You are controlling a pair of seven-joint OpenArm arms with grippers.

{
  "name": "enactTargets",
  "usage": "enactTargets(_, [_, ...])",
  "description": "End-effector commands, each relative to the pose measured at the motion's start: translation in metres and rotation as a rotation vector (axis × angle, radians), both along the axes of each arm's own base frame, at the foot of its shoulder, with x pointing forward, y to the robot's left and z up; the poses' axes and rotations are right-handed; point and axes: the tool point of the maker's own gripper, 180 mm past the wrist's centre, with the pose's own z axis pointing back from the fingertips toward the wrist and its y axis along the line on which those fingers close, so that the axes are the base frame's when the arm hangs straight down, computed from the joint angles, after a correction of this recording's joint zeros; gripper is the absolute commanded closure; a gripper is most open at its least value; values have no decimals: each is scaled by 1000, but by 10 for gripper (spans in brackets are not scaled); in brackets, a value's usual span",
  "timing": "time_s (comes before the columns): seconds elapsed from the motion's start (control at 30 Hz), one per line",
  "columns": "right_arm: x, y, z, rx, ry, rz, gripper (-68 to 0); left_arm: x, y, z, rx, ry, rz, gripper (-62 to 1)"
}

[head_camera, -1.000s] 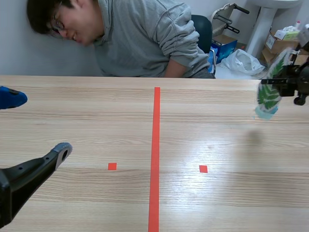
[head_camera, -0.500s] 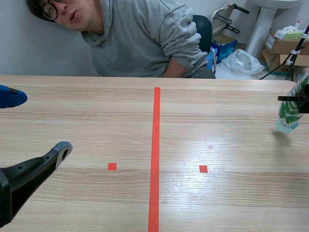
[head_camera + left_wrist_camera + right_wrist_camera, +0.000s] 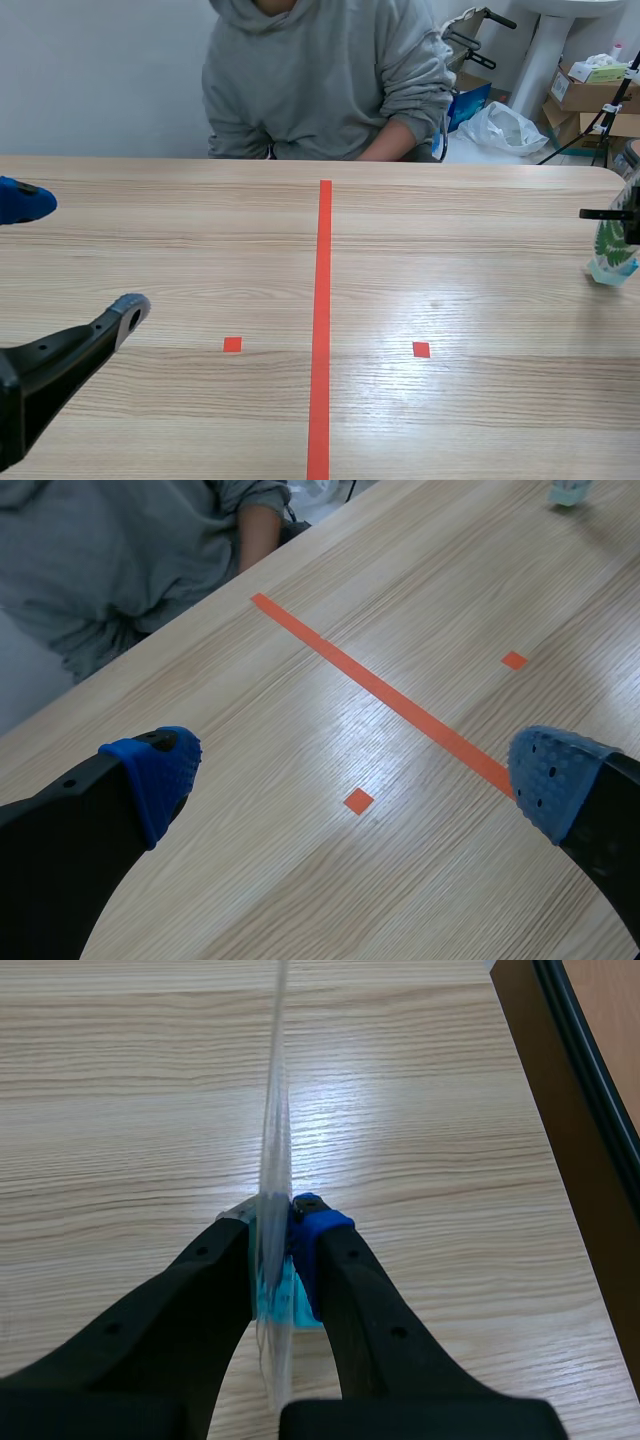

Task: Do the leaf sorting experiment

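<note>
Looks like the setting-down step. Laminated leaf card (image 3: 612, 245) pinched on edge between the pads of the right gripper (image 3: 283, 1230), low at the right edge of the table (image 3: 450, 290); touching the wood or just above it, cannot tell. Left gripper (image 3: 355, 772) spread wide on nothing, over the near left corner. Next, probably: letting go of the card right here, still upright.

Our right gripper (image 3: 272, 1224) pinches clear laminated sheet (image 3: 275, 1130), edge-on, upright between pads (image 3: 312, 1218); teal patch at grip; wooden table (image 3: 120, 1080) beneath, edge near.
</note>
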Motion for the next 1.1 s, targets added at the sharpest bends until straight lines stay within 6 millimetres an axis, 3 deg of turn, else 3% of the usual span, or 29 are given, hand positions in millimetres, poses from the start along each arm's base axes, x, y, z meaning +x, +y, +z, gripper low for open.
enactTargets(0.0, [4, -7, 15, -27, -36, 3, -27, 0, -5, 8, -30, -22, -10, -623])
enactTargets(0.13, [2, -7, 12, -27, -29, 3, -27, 0, -5, 8, -30, -22, -10, -623])
enactTargets(0.33, [1, -7, 10, -25, -18, 2, -119, 0, -5, 8, -30, -22, -10, -623])
enactTargets(0.5, [0, -7, 7, -22, 1, 0, -136, 0, -5, 8, -30, -22, -10, -623])
enactTargets(0.63, [-4, -7, 1, -14, 44, -3, -305, 0, -5, 8, -30, -22, -10, -623])
enactTargets(0.77, [-8, -1, -7, 1, 97, 24, -409, 0, -5, 8, -30, -22, -10, -623])
enactTargets(0.87, [-10, 4, -9, 23, 129, 41, -538, 0, -5, 8, -31, -22, -10, -623])
enactTargets(1.07, [-8, 14, 3, 57, 117, 85, -543, 0, -5, 8, -30, -21, -10, -623])
